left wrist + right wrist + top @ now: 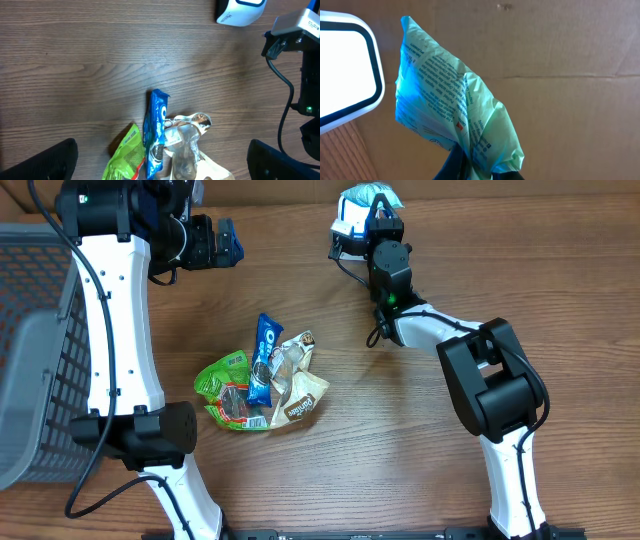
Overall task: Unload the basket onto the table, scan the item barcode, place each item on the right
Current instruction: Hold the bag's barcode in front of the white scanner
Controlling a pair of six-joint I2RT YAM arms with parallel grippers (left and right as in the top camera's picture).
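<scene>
Table point(380, 465): wood grain. Grey mesh basket point(30, 330) sits at its left edge.

Right arm point(490, 380): base at the near right, forearm reaching diagonally to the far edge with the wrist bent toward the scanner. Green LED lit on the wrist link.

Left arm point(115, 310): runs up the left side next to the basket, with the wrist turned right at the far end. Left gripper point(230, 243) hangs over bare table with its fingers spread wide and nothing between them. It is well apart from the pile.

Scanner point(347, 220): white shell with a black rim around a bright white face, at the far edge of the table.

Pile point(262, 380) at mid-table: blue Oreo pack point(156, 130), bright green pack point(127, 155), and some clear and cream wrappers, all overlapping.

Packet point(450, 100): pale green film, crumpled, with one long crease down the middle. It carries dense dark small print and a small red mark low down, and there is a blue tint on the edge nearest the scanner. It is off the table. Right gripper point(472, 170) pinches its bottom end, fingers pressed nearly together. Overhead, the packet overlaps the scanner's far end. The wrist view shows it just beside the scanner's face. Can't tell if they touch.
</scene>
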